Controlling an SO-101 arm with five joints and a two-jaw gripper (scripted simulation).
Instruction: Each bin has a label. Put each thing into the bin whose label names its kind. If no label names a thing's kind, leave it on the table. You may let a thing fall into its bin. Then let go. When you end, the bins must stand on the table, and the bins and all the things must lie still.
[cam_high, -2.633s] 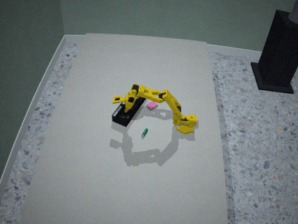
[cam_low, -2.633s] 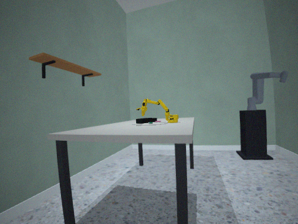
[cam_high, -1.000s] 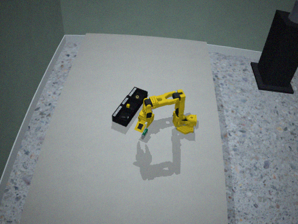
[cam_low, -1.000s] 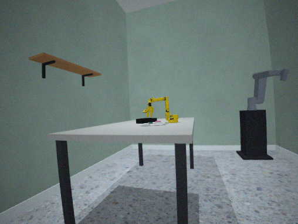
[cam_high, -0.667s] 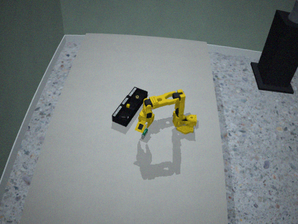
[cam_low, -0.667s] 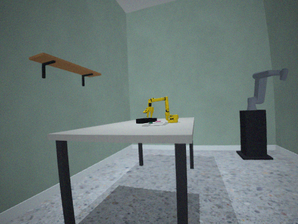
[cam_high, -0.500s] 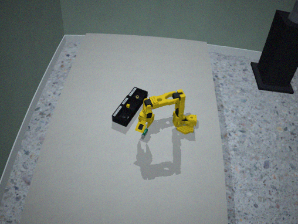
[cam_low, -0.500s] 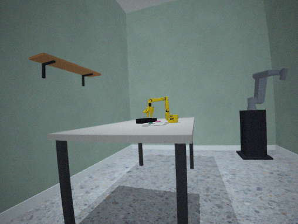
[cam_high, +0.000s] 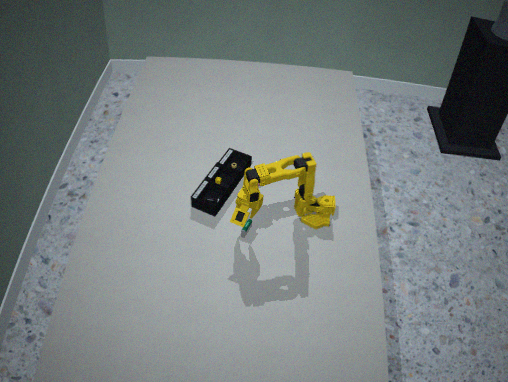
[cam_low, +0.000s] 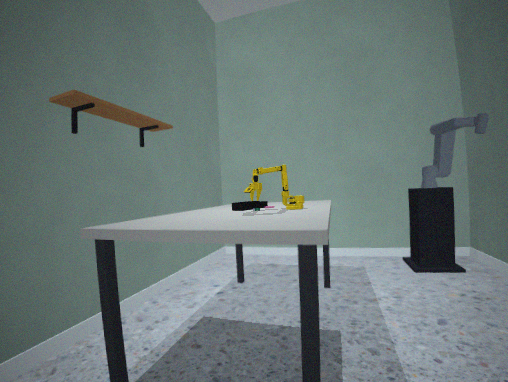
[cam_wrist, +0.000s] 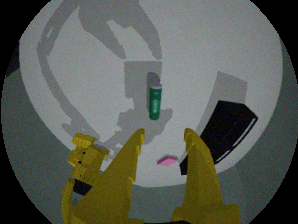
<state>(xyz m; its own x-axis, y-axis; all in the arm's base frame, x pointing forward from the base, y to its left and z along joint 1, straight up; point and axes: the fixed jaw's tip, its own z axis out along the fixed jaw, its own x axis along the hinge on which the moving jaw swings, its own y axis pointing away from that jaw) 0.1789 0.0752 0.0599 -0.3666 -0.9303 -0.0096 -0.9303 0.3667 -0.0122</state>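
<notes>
A green battery-like cylinder (cam_high: 247, 225) (cam_low: 257, 209) (cam_wrist: 155, 103) lies on its side on the table. My gripper (cam_low: 255, 199) (cam_wrist: 165, 132) is partly open and empty, above the table near the cylinder. A small flat pink thing (cam_low: 269, 207) (cam_wrist: 167, 161) lies on the table near the bins; the arm hides it in the top view. Three joined black bins (cam_high: 204, 206) (cam_low: 242, 206) (cam_wrist: 225, 125) stand in a row. A brass-coloured ring (cam_high: 234, 165) is in the far bin, a yellow piece (cam_high: 218, 180) in the middle one. Something dark and shiny shows in the near bin. The labels are unreadable.
The arm's base (cam_high: 316, 218) (cam_low: 295, 202) (cam_wrist: 85, 157) stands on the table (cam_high: 165, 310) (cam_low: 200, 225), across from the bins. A wall shelf (cam_low: 115, 111) and a grey arm on a black pedestal (cam_high: 472, 90) (cam_low: 432, 230) are away from the table.
</notes>
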